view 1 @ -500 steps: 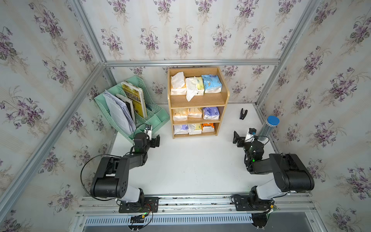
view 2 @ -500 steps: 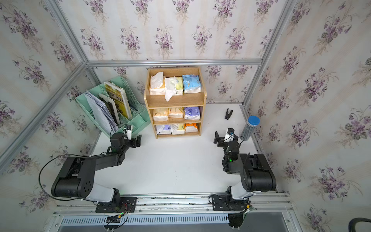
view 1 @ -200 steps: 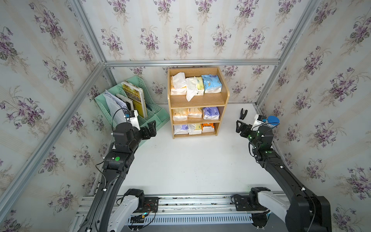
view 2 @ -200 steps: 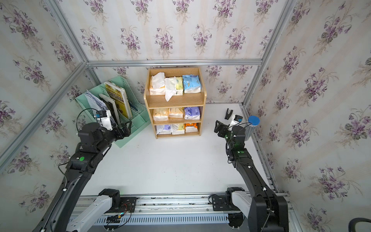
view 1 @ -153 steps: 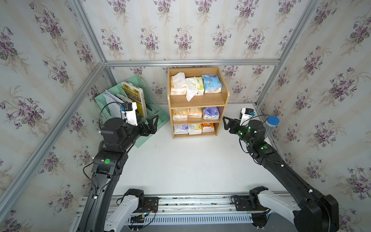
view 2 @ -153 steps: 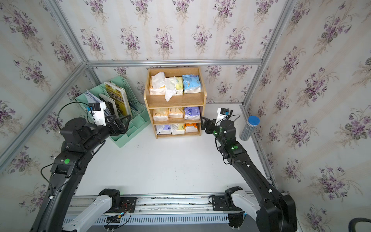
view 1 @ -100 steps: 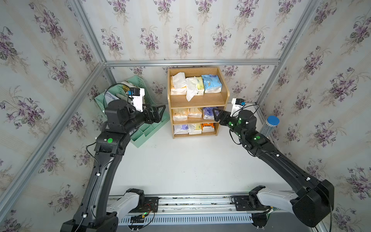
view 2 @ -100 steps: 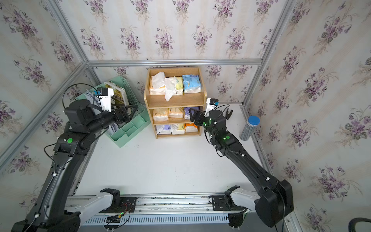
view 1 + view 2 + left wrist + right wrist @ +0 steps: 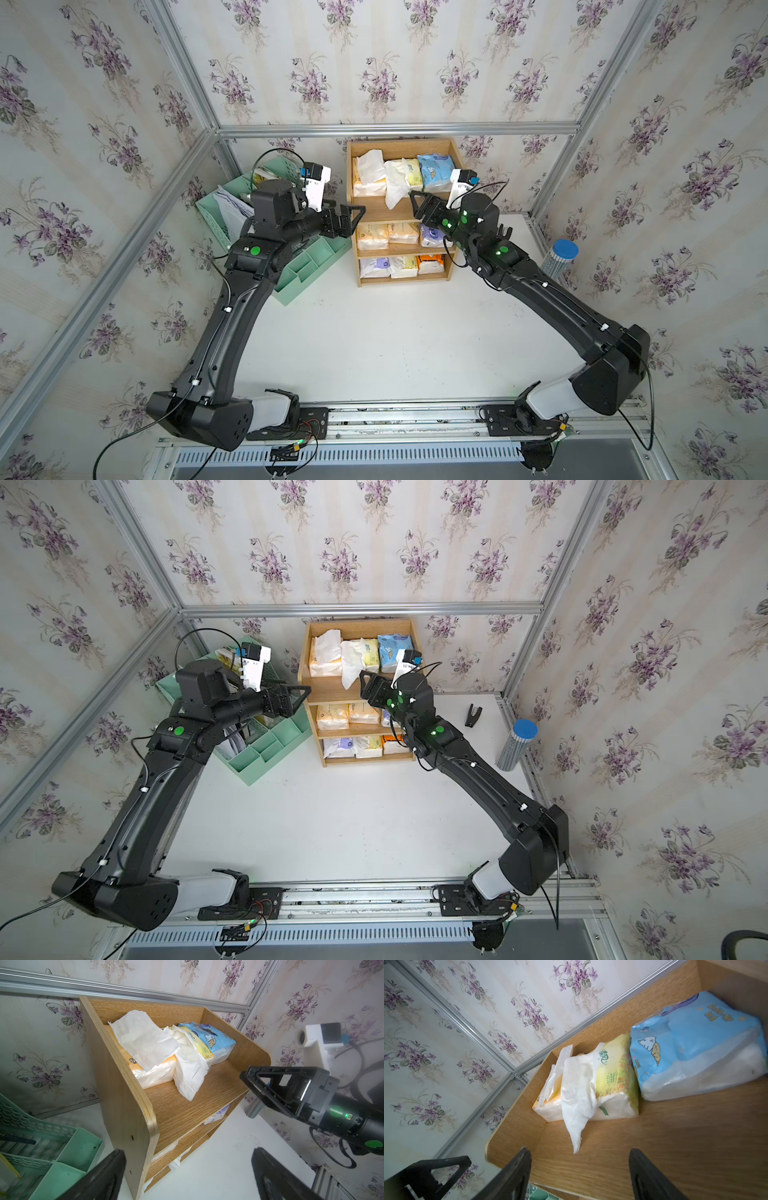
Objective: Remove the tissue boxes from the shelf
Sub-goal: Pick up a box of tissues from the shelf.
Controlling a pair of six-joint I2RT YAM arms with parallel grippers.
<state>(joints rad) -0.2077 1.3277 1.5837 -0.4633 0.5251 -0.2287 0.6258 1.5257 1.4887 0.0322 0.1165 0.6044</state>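
Observation:
The wooden shelf stands against the back wall. Its top tier holds a pale orange tissue box with white tissue sticking out, a yellow one and a light blue one. Several more packs fill the two lower tiers. My left gripper hangs open at the shelf's front left corner, level with the top tier. My right gripper is open over the top board's front edge, short of the packs. Neither holds anything.
A mint green file rack with papers stands left of the shelf, under my left arm. A blue-capped cylinder and a black clip sit at the right. Aluminium frame rails and papered walls close in the back and sides.
Both arms have risen from low over the table and swung inward to the shelf. The two grippers now face each other at the front of the top tier.

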